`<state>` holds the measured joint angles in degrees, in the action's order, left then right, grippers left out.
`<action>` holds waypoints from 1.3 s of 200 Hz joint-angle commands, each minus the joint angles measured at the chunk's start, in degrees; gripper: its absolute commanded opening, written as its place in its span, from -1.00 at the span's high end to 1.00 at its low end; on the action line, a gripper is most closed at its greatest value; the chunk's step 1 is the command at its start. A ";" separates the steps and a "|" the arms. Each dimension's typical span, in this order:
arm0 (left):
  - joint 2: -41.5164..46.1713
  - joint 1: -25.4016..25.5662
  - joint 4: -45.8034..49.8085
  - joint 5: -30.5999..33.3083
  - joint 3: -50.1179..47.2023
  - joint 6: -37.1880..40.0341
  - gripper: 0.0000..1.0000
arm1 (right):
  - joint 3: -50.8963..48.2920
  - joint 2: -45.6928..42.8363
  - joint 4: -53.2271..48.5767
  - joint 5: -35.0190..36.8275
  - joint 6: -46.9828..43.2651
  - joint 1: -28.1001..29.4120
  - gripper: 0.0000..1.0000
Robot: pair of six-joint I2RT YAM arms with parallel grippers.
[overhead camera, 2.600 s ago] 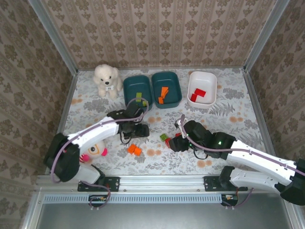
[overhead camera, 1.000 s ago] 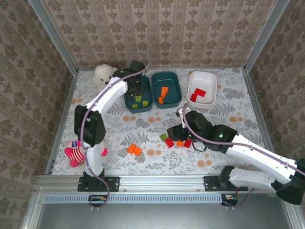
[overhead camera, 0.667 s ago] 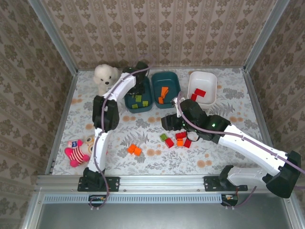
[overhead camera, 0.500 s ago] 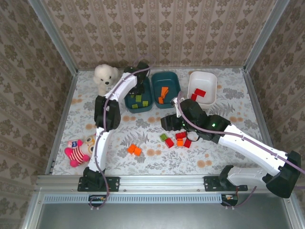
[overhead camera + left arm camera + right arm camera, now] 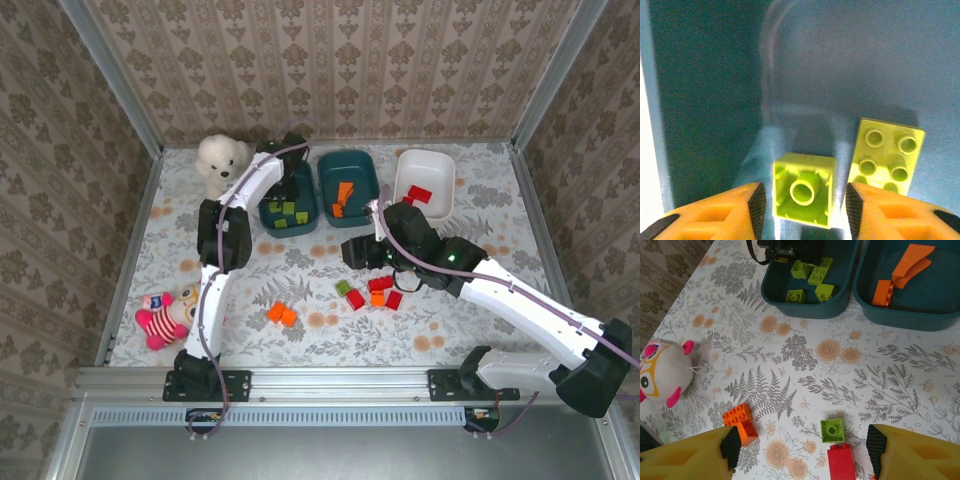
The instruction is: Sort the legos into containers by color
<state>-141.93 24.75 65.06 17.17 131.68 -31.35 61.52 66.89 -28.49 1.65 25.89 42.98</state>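
Three tubs line the far side of the table (image 5: pixel 170 240) in the top view. The left teal tub (image 5: pixel 290 232) holds light green bricks, the middle teal tub (image 5: pixel 360 165) orange ones, and the white tub (image 5: pixel 440 175) red ones. The left claw (image 5: pixel 288 190) reaches down into the left teal tub, and a white plush dog (image 5: pixel 222 165) sits just beside that tub's left end. The right claw (image 5: pixel 362 250) hangs above the cloth. A loose cluster (image 5: pixel 381 284) of red, orange and green bricks lies just nearer the bases. An orange pair (image 5: pixel 283 315) lies apart to the left, and a striped plush (image 5: pixel 165 313) lies further left.

Left wrist view: a square green brick (image 5: pixel 804 189) lies hollow side up on the tub floor, its edges nearly square to the picture, with no long axis to speak of. It sits between the two orange fingers (image 5: pixel 715 217) with a thin gap of teal on each side, so the jaws are spread and pinch nothing. A second green brick (image 5: pixel 887 155) lies studs up just to its right, turned slightly clockwise, ahead of the right finger.

Right wrist view: the yellow fingers (image 5: pixel 920 455) stand wide apart, gripping nothing. On the table below, nearer the right finger, lie a small green brick (image 5: pixel 832 430) and a red brick (image 5: pixel 841 464) just at its near side. The red brick's long axis runs toward the camera. The orange pair sits by the left finger. Further off, several green bricks lie at odd angles in the left teal tub, and long orange bricks lie slanted in the middle one.
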 commanded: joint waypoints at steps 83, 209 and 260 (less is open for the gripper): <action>12.13 0.83 2.72 -3.92 8.33 -2.29 -0.26 | 0.54 -2.42 -4.40 -0.10 -2.56 -0.89 -0.41; 78.43 3.77 -34.99 -31.91 -69.37 -4.86 -0.53 | 2.93 19.93 -18.55 -5.70 -8.03 0.52 -0.31; 95.73 6.05 -32.88 -35.07 -87.86 -12.80 -0.56 | 8.24 33.04 -19.49 -7.67 -9.05 1.14 -0.32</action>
<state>-51.92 29.91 33.82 -15.11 47.99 -39.11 66.50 95.15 -45.52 -4.23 18.28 43.57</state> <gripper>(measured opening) 0.779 0.661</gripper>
